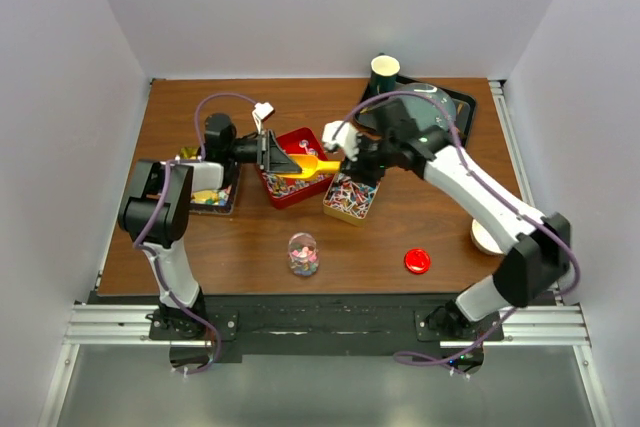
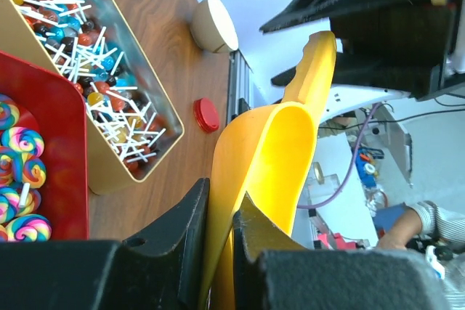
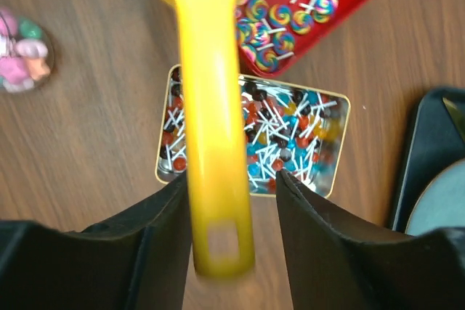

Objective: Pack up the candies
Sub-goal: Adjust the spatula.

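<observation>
The candies point(image 1: 209, 195) lie in a dark tray at the left, partly hidden under my left arm. A small clear jar point(image 1: 303, 254) at the front holds a few pink and green pieces; it also shows in the right wrist view point(image 3: 22, 49). My left gripper point(image 1: 274, 157) is shut on the bowl end of a yellow scoop point(image 1: 308, 167), its fingers pinching the scoop's wall point(image 2: 276, 150). My right gripper point(image 1: 349, 161) is open, its fingers on either side of the scoop's handle point(image 3: 211, 107), with a gap on the right side. The scoop hangs over the tins.
A red tin point(image 1: 300, 142) of swirl lollipops and a gold tin point(image 1: 330, 209) of small lollipops stand mid-table. A red round lid point(image 1: 417, 261) and a white bowl point(image 1: 484, 238) are at front right. A green cup point(image 1: 385, 72) and a black tray point(image 1: 462, 107) stand at back right.
</observation>
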Robot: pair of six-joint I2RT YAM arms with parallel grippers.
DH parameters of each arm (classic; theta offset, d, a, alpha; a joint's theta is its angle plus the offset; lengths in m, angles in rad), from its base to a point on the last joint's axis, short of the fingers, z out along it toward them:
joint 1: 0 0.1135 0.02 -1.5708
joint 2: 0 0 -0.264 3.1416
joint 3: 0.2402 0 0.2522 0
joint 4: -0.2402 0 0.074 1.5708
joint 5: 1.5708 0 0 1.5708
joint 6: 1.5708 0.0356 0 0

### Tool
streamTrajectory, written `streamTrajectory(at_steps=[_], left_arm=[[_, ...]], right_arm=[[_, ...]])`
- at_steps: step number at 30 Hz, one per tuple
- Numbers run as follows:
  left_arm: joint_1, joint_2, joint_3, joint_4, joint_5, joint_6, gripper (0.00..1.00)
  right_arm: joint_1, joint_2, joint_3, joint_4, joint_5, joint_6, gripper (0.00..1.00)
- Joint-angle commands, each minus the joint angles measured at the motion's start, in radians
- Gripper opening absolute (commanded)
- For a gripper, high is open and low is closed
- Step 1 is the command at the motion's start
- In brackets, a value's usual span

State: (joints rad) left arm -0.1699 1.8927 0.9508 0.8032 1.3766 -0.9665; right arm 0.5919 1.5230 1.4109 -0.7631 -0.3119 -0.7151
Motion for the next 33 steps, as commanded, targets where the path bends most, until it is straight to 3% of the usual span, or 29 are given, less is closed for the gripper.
streamTrajectory(at_steps=[1,7,18,25,31,33], left_arm=[[0.013,0.011,0.046,0.088,0.078,-0.08,0.0],[0.01,0.006,0.037,0.068,0.073,-0.058,0.0],[0.009,-0.001,0.037,0.062,0.078,-0.051,0.0],[0.001,-0.018,0.031,0.06,0.075,-0.052,0.0],[-0.008,-0.014,0.031,0.056,0.075,-0.052,0.0],[-0.011,-0.011,0.034,0.05,0.076,-0.052,0.0]], right_arm=[[-0.027,-0.125,-0.11,0.246,-0.219,0.124,0.54],[-0.029,-0.118,-0.13,0.323,-0.26,0.187,0.56],[-0.029,-0.04,-0.087,0.309,-0.303,0.146,0.56],[-0.027,-0.027,-0.064,0.304,-0.322,0.149,0.45],[-0.026,-0.03,-0.056,0.308,-0.297,0.132,0.48],[-0.026,-0.034,-0.052,0.297,-0.311,0.111,0.38]])
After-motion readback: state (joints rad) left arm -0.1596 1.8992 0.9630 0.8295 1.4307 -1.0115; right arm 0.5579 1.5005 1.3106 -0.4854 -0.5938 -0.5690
